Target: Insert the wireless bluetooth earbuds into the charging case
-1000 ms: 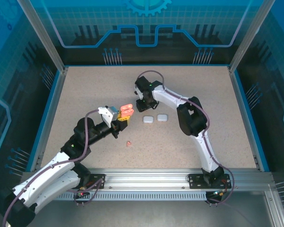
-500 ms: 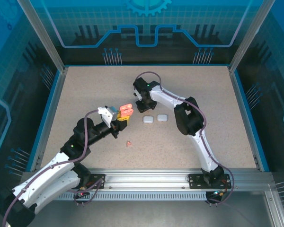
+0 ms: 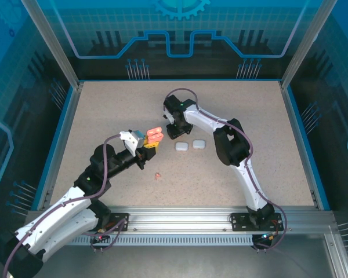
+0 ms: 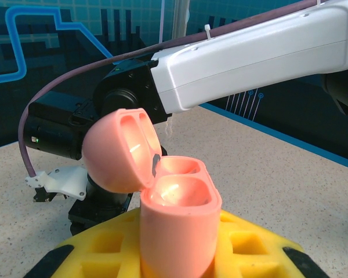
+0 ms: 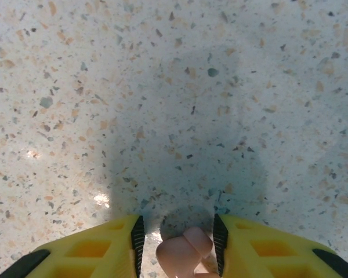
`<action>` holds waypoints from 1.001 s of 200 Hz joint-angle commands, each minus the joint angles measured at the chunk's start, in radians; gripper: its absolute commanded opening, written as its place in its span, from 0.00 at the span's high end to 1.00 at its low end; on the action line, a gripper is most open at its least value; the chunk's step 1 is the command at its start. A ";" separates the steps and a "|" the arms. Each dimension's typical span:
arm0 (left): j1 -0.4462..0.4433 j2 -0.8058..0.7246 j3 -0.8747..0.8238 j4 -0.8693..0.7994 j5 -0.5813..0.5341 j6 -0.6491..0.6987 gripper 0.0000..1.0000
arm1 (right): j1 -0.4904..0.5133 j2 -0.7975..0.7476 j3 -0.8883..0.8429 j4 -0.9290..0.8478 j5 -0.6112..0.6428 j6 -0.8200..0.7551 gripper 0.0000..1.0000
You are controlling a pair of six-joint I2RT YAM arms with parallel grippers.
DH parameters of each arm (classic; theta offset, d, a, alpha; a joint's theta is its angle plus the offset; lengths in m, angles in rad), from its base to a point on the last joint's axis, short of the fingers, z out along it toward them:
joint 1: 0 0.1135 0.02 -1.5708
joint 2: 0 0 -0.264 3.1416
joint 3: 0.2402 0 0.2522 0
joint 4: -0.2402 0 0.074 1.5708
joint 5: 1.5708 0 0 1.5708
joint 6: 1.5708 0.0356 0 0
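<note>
My left gripper (image 3: 150, 144) is shut on a salmon charging case (image 4: 180, 214) and holds it upright above the table. The case's lid (image 4: 119, 150) is swung open and both wells look empty. My right gripper (image 5: 178, 237) points straight down at the table just right of the case. Its jaws stand slightly apart around a salmon earbud (image 5: 182, 252), with a gap on each side of it. A second salmon earbud (image 3: 158, 175) lies on the table in front of the left gripper.
Two white closed cases (image 3: 181, 146) (image 3: 198, 143) lie side by side just in front of the right gripper. The right arm's white link (image 4: 249, 58) crosses close behind the open case. Speckled tabletop (image 3: 249, 116) stretches to blue walls.
The right arm's wrist and elbow shifted slightly left and then held. The left arm and the open case have not moved.
</note>
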 commanded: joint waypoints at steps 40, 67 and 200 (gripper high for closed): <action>-0.006 -0.002 -0.010 0.002 -0.016 0.006 0.95 | 0.008 -0.017 0.004 -0.108 -0.013 -0.040 0.60; -0.007 0.001 -0.009 0.004 -0.014 0.005 0.95 | 0.010 -0.014 0.004 -0.141 0.018 -0.048 0.61; -0.007 0.004 -0.002 0.011 -0.008 -0.007 0.95 | -0.042 -0.155 -0.124 0.027 -0.100 -0.006 0.74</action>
